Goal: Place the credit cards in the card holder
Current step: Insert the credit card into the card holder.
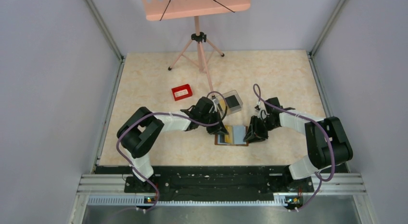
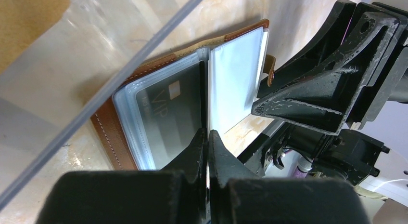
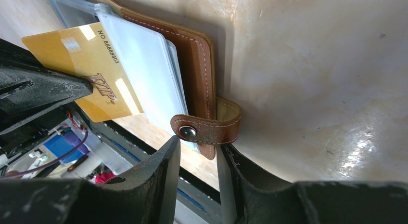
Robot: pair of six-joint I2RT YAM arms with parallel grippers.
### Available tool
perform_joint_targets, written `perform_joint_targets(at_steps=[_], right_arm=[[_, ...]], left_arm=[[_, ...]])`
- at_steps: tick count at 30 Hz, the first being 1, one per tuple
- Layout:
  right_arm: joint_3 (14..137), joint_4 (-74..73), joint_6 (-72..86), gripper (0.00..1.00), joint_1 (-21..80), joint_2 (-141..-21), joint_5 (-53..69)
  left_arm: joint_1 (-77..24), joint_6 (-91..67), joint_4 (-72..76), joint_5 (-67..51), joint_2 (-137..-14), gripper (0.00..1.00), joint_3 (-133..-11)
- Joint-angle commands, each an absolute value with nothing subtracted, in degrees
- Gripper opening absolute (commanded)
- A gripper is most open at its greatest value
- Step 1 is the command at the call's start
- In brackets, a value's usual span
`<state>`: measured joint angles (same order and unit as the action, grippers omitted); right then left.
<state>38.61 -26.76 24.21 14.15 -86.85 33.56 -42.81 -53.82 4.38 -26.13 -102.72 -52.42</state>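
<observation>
The brown leather card holder lies open on the table between my grippers. In the left wrist view a dark "VIP" card sits in its left clear sleeve. My left gripper is shut on a tan-yellow card, seen edge-on in its own view. The card's far end lies over the holder's clear sleeves; I cannot tell if it is inside one. My right gripper is open at the holder's right edge, with the snap strap at its fingertips.
A clear plastic box stands just behind the left gripper and fills the upper left of the left wrist view. A small red tray lies further back left. A pink tripod stand stands at the back.
</observation>
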Motion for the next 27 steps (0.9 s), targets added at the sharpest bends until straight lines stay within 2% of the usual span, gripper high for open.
perform_joint_targets(at_steps=[1,5,10,18,27], right_arm=[[37.79,-25.03,23.64,0.34,14.75,-87.26,32.78],[37.75,-24.95,23.61,0.29,14.74,-87.21,32.7],[37.37,-24.61,23.82,0.13,14.72,-87.48,32.37],[37.18,-24.56,23.93,0.01,14.76,-87.44,31.99],[36.94,-24.43,24.08,0.0,14.69,-87.54,32.17]], left_arm=[[-43.15,-53.46,6.59,-27.17,-102.08,0.0,-54.32],[-43.07,-54.04,4.26,-25.44,-100.76,0.0,-53.98],[-43.07,-53.67,0.62,-22.74,-99.05,0.0,-54.22],[-42.98,-53.57,-1.22,-22.45,-98.34,0.0,-55.17],[-42.73,-52.82,-2.06,-22.6,-97.07,0.0,-55.73]])
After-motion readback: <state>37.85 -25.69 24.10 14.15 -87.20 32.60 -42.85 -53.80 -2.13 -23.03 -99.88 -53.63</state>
